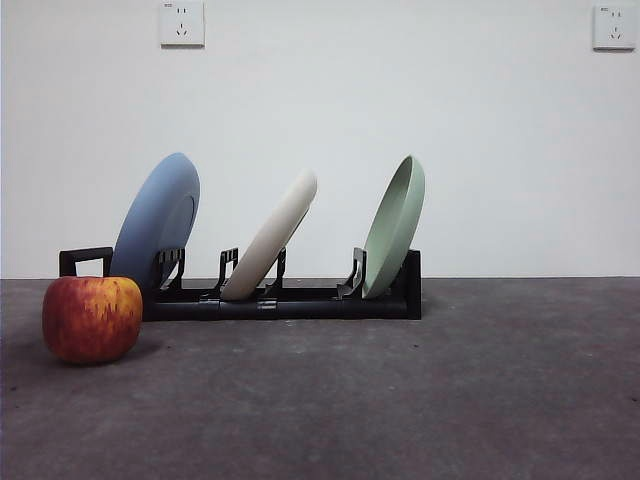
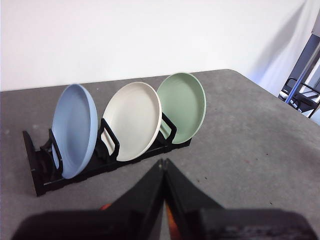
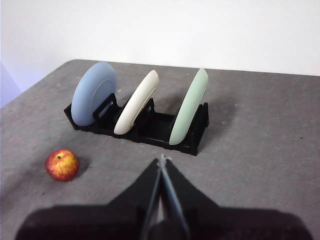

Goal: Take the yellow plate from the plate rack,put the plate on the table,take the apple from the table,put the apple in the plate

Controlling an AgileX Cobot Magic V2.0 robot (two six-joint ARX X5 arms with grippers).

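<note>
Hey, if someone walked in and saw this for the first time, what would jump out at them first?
Three plates leaning in a row in the black plate rack at the back of the table: a blue plate, the yellow plate in the middle, and a pale green plate. Next comes the apple, sitting on the table just in front of the rack's handle end, near the blue plate. Both end effectors hang back, shut and empty.

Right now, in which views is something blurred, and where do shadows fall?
Front view: sharp; the apple casts a soft shadow on the table. Left wrist view: the plates are clear, but the left gripper is a dark, blurred shape. Right wrist view: the right gripper is likewise blurred, and the plate rack throws a faint shadow on the table beside it.
</note>
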